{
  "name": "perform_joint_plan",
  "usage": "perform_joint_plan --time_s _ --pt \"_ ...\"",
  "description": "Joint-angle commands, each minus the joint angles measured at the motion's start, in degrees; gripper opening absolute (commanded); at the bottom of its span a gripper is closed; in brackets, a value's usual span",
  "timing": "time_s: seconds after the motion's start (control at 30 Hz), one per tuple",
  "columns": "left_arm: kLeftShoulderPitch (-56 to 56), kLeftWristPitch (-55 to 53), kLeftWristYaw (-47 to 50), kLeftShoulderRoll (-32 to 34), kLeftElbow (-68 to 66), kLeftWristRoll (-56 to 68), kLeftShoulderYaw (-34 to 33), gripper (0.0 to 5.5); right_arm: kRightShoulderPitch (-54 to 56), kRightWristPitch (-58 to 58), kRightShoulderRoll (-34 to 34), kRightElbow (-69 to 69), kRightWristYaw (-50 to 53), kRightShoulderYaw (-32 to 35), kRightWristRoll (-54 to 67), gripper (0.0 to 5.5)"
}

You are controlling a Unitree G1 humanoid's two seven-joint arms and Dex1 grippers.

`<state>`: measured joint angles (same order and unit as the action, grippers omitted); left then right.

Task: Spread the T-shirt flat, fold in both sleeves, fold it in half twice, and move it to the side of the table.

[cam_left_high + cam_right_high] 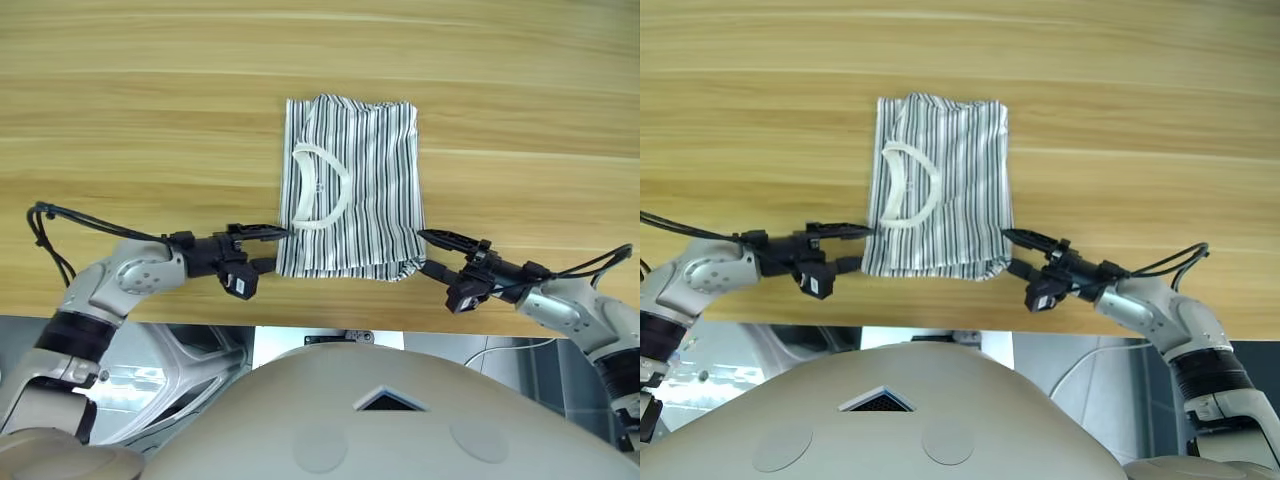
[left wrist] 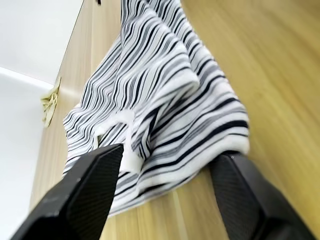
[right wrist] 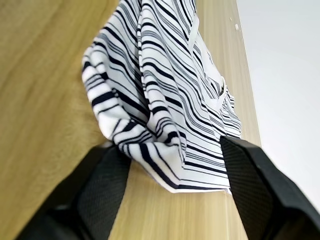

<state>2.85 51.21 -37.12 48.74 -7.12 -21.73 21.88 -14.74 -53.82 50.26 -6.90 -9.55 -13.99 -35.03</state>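
Observation:
The black-and-white striped T-shirt lies folded into a narrow rectangle on the wooden table, its white collar facing up. My left gripper is at the shirt's near left corner, open, with its fingers spread on either side of the folded edge. At the near right corner my right gripper is likewise open, and its fingers straddle the bunched corner of the T-shirt. Neither is clamped on the cloth.
The table's near edge runs just behind both grippers. Bare wood stretches to the left, right and far side of the shirt. Cables loop off both forearms.

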Motion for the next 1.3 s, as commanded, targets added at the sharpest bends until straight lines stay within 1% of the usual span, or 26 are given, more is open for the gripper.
perform_joint_plan --time_s 0.03,0.3,0.5,0.73,0.9,0.97,1.03,1.17,1.3 --pt "-1.9 -0.1 -4.5 -0.9 -2.7 -0.8 4.7 3.08 -1.0 0.1 1.4 0.3 -2.8 -1.3 -1.7 3.15" --pt "-4.3 0.6 -5.5 -1.8 -2.6 0.5 8.2 3.08 -0.9 -0.8 1.5 -0.2 -3.4 -2.2 -2.5 3.15" --pt "-7.3 0.6 -4.4 -4.1 -6.5 -1.3 9.5 3.08 -0.5 -0.7 1.4 -0.2 -3.5 -2.8 -2.6 3.15" --pt "-9.6 0.3 -1.6 -6.5 -11.7 -3.7 9.8 3.13 0.2 -0.8 1.3 -1.2 -3.8 -3.6 -1.9 1.8" --pt "-10.0 0.4 -1.1 -6.5 -13.7 -4.2 10.4 2.1 0.9 -0.7 0.7 -1.9 -4.1 -4.2 -1.3 0.68" --pt "-9.5 0.5 -1.6 -6.1 -13.3 -3.8 10.7 1.72 1.3 -0.5 0.5 -1.8 -4.7 -4.5 -0.7 0.31" --pt "-8.9 0.9 -1.8 -5.6 -12.6 -3.4 10.8 1.35 1.7 -0.4 0.2 -1.8 -5.2 -4.7 -0.1 0.05" --pt "-8.1 1.6 -2.3 -5.0 -11.0 -2.0 10.9 0.71 2.5 -0.1 -0.6 -2.6 -5.6 -5.0 0.1 0.04" --pt "-7.2 1.8 -1.6 -5.0 -10.5 -0.7 10.5 0.2 3.3 0.1 -1.2 -3.0 -5.7 -5.2 0.2 0.04"
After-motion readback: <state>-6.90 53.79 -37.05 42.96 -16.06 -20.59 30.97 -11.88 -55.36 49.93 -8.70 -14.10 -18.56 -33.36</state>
